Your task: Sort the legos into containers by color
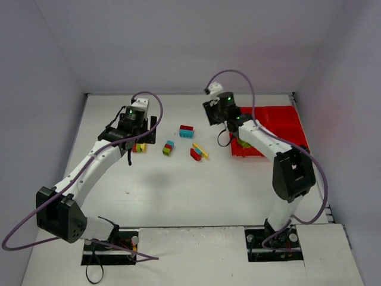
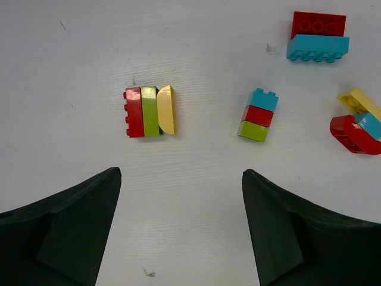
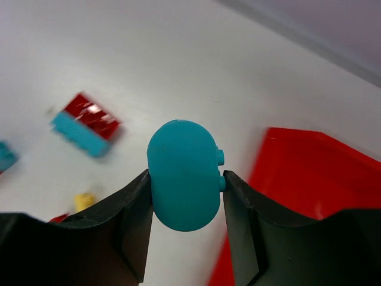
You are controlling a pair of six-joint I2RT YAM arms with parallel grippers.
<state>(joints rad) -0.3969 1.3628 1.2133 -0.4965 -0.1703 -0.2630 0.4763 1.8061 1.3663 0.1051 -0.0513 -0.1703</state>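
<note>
Legos point(image 1: 168, 148) lie in small clumps on the white table point(image 1: 178, 196) between the two arms in the top view, and the red tray point(image 1: 280, 116) sits at the far right with the right arm point(image 1: 268, 143) reaching across its near corner. Something lime shows in the tray's near-left compartment, too small to name surely. In the left wrist view the left gripper point(image 2: 180, 174) hangs spread wide and empty above the table. Ahead of it a red-lime-yellow stack point(image 2: 150, 111) lies on its side, a little left of the gap's centre, and a cyan-red-lime stack point(image 2: 258, 115) lies to the right. In the right wrist view the right gripper point(image 3: 187, 179) is clamped on a rounded cyan brick point(image 3: 183, 182), pinched across its flanks and held clear of the table. The tray's red floor lies blurred ahead and to the right. The step in hand looks to be delivery of this cyan piece. To do it well, carry it fully over the tray wall, centre it above a compartment that holds no other colour, and lower it close to the floor before parting the fingers so it cannot bounce out. The compartment walls cannot be made out here.
</note>
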